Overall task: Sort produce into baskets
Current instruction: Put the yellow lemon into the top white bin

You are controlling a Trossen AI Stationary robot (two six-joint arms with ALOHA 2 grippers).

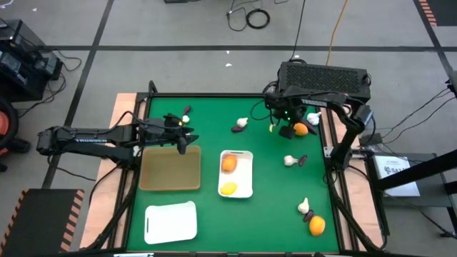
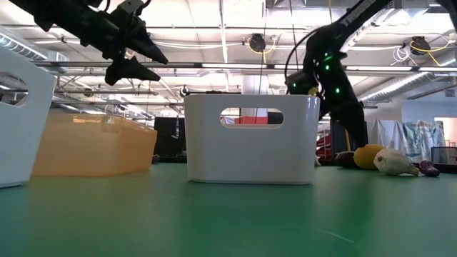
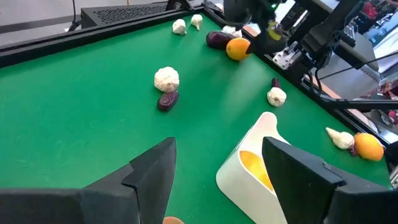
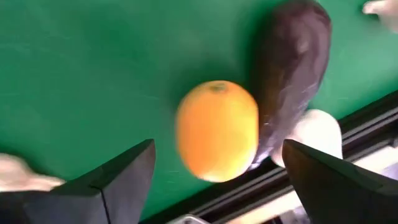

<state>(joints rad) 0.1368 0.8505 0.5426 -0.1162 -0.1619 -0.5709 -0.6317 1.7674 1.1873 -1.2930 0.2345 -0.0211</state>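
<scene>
Step in hand: I judge my right end effector (image 4: 214, 171) is lining up on an orange (image 4: 217, 129) at the counter's (image 1: 271, 193) far right corner; fingers spread wide, nothing pinched.
Next move: drop straight down and close on the orange only, since a purple vegetable (image 4: 290, 68) touches it.
Left end effector (image 1: 184, 134): spread, empty, above the tan basket's (image 1: 170, 169) far edge.
Sorted so far: two citrus in the white basket (image 1: 235, 173); the second white basket (image 1: 171, 221) holds nothing visible.
Textures: orange smooth, round; purple vegetable glossy, elongated; garlic bulb (image 3: 166, 79) knobbly, papery-looking; baskets rigid, smooth-walled.
</scene>
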